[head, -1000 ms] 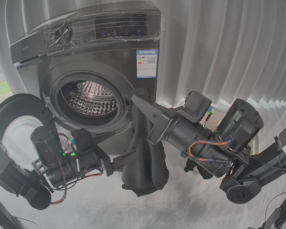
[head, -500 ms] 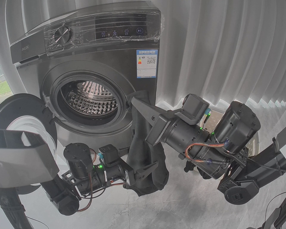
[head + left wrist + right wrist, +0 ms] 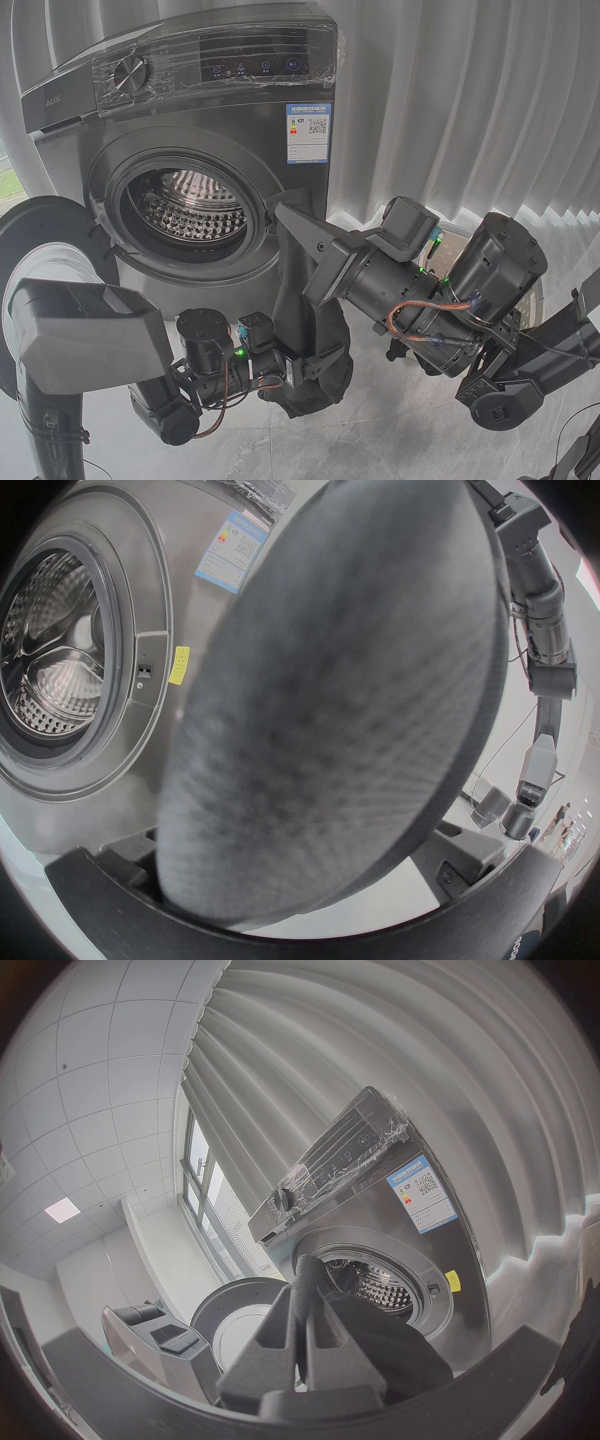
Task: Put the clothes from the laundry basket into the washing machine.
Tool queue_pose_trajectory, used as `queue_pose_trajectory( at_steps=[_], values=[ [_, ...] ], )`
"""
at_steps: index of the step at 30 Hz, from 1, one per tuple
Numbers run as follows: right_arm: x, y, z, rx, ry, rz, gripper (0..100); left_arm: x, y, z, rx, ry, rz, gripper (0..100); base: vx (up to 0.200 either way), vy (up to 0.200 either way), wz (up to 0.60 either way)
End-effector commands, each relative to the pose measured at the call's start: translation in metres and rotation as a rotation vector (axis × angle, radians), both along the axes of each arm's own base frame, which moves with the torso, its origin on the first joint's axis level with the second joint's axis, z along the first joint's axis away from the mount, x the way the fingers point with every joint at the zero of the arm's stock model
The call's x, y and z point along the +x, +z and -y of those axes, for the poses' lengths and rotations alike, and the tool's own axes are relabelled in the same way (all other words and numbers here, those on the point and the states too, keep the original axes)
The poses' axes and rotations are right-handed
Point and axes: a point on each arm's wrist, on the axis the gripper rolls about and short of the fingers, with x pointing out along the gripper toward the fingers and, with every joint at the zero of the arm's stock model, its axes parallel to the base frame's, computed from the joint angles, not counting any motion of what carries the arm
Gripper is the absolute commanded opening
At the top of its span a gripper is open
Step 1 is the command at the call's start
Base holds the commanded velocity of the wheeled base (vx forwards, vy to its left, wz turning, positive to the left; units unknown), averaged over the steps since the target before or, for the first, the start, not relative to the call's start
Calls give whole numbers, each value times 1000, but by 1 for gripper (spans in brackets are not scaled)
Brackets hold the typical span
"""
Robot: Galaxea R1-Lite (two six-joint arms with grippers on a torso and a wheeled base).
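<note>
A dark garment (image 3: 309, 325) hangs in front of the washing machine (image 3: 187, 125), just right of its open drum (image 3: 187, 209). My right gripper (image 3: 281, 209) is shut on the garment's top edge, level with the drum's rim; in the right wrist view the gripper (image 3: 306, 1310) pinches the cloth (image 3: 381, 1335). My left gripper (image 3: 325, 362) is low by the floor at the garment's bottom, open. In the left wrist view the garment (image 3: 337, 699) bulges between its spread fingers (image 3: 462, 855), with the drum (image 3: 50, 655) beyond.
The machine's round door (image 3: 44, 250) stands swung open to the left. A pale basket rim (image 3: 447, 240) shows behind the right arm, with dark cloth (image 3: 431, 365) under that arm. White curtains (image 3: 469, 106) hang behind. Grey tiled floor (image 3: 375, 431) lies in front.
My left arm has swung right and down, bringing its gripper from beside the garment's middle to its bottom. The right gripper and the garment have hardly shifted.
</note>
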Motion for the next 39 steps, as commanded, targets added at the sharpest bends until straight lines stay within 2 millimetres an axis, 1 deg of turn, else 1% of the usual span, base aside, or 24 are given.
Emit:
queue_pose_trajectory(
  at_steps=[1,4,5,11,12,14,15,18,23,25,31,35,39],
  values=[
    [-1,0,-1,1,3,1,0,6,-9,4,3,3,-7,100,0,0,0],
    [0,0,0,3,0,3,0,8,-8,5,-1,6,-3,100,0,0,0],
    [0,0,0,3,0,3,0,8,-8,5,-2,6,-2,0,0,0,0],
    [4,1,4,4,-20,2,0,9,-10,2,-6,16,-16,0,0,0,0],
    [10,0,10,0,-43,-1,0,8,-9,0,-6,19,-16,0,0,0,0],
    [11,0,10,-1,-46,-2,0,8,-9,-1,-6,19,-17,0,0,0,0],
    [26,-1,24,-5,-106,-4,0,3,-2,-5,-7,22,-15,0,0,0,0],
    [38,-5,37,-13,-158,-11,0,-5,9,-10,-14,22,-5,0,0,0,0],
    [50,-15,54,-37,-215,-33,0,-17,25,-19,-25,22,10,0,0,0,0],
    [58,-29,60,-68,-240,-63,0,-27,36,-25,-32,19,23,0,0,0,0],
    [70,-54,63,-99,-263,-93,0,-48,58,-36,-54,5,54,0,0,0,0],
    [77,-70,60,-106,-267,-97,0,-60,69,-43,-69,-18,75,0,0,0,0],
    [80,-79,57,-117,-264,-106,0,-67,77,-47,-83,-28,91,0,0,0,0]
  ],
)
